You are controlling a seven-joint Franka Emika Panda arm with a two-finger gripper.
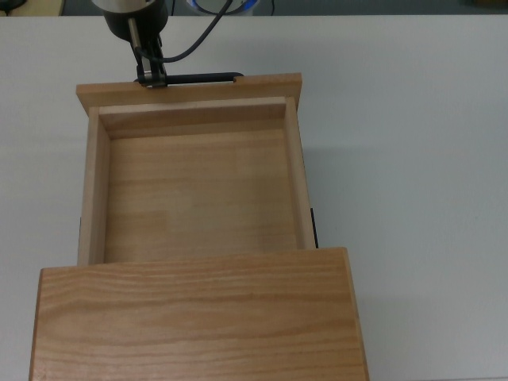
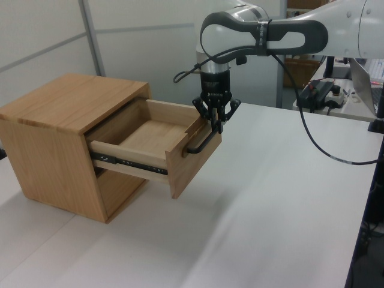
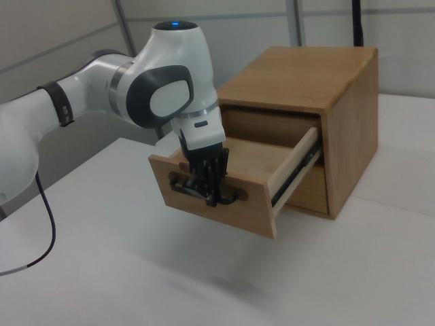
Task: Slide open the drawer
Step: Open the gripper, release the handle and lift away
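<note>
Arm shell: I note glossy white rounded links, with dark grey joint panels behind the gripper [image 2: 215,117].
Joint bands: I see black rings on the white links, further up from the gripper.
Wrist section: I log a black housing directly above the gripper fingers, then a pale silver-grey collar.
Gripper body: black, with two thin dark fingers [image 3: 207,182].
Cable: I see one black cable [image 2: 312,138] leaving the wrist and hanging in a loop behind the gripper.
Indicator: I note a small blue light on the joint cap above the gripper.
</note>
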